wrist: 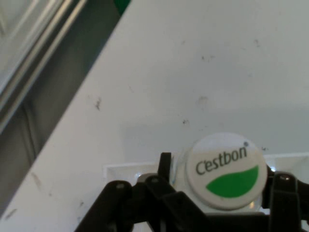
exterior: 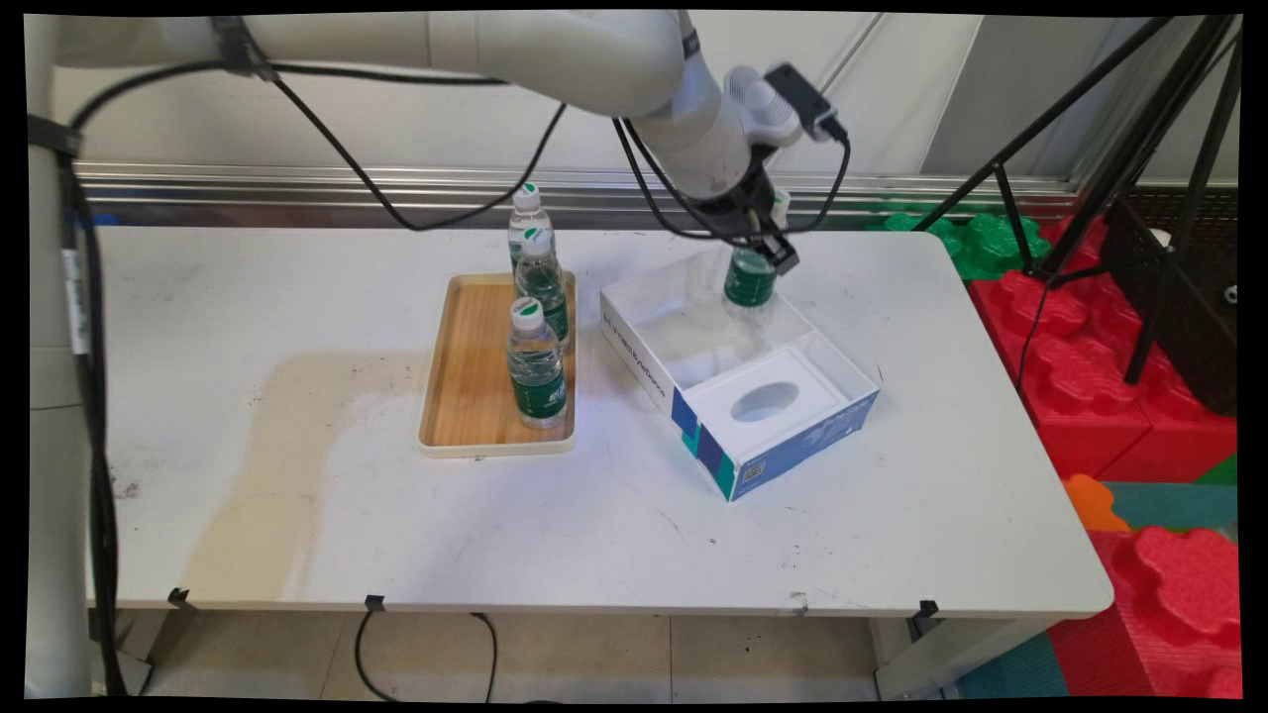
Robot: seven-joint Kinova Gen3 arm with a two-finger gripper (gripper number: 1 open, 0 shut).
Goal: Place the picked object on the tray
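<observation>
Nearest the main camera, the white tabletop (exterior: pixel 297 515) lies bare along its front edge, with a faint tan shadow toward its left. Farther back, left of centre, sits a wooden tray (exterior: pixel 466 376) carrying two small water bottles with green labels: the front bottle (exterior: pixel 536 364) near the tray's right rim and the middle bottle (exterior: pixel 543 282) behind it. A third bottle (exterior: pixel 526 216) stands behind those, at or just past the tray's far end; I cannot tell which. To the right of the tray rests an open white and blue box (exterior: pixel 753 465) with an oval cut-out in its insert. My gripper (exterior: pixel 763 238) is clamped on a fourth bottle, the held bottle (exterior: pixel 750 279), over the far corner of the box; whether its base rests on the box floor I cannot tell. From the hand view, the white cap (wrist: pixel 226 171) with its green leaf mark sits tightly between the black fingers (wrist: pixel 165 166). I judge the work roughly three quarters done: one bottle at the box, three by the tray.
</observation>
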